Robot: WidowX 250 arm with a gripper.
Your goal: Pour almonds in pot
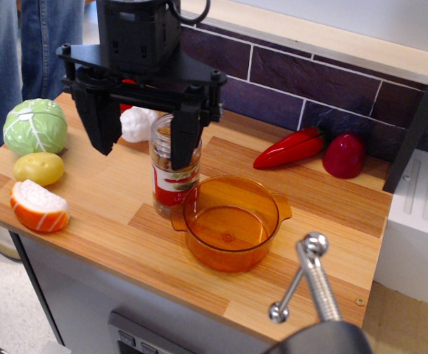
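Note:
The clear jar [175, 184] with a red, white and green label stands upright on the wooden counter [110, 214]. Brown almonds [163, 153] show through its upper part. The orange translucent pot [228, 254] stands just to the right of the jar, touching or nearly touching it, and it looks empty. My black gripper [143, 156] hangs over the jar with its jaws wide open. Its right finger [186, 140] covers the jar's top right side. Its left finger [103, 125] is well to the left of the jar. The gripper holds nothing.
A green cabbage [35, 125], a yellow potato [39, 168] and an orange-and-white toy piece [39, 206] lie at the left. White garlic [138, 122] sits behind the jar. A red pepper [291, 147] and a red toy [344, 155] lie against the tiled wall. A metal lever [309, 280] juts up at the front right.

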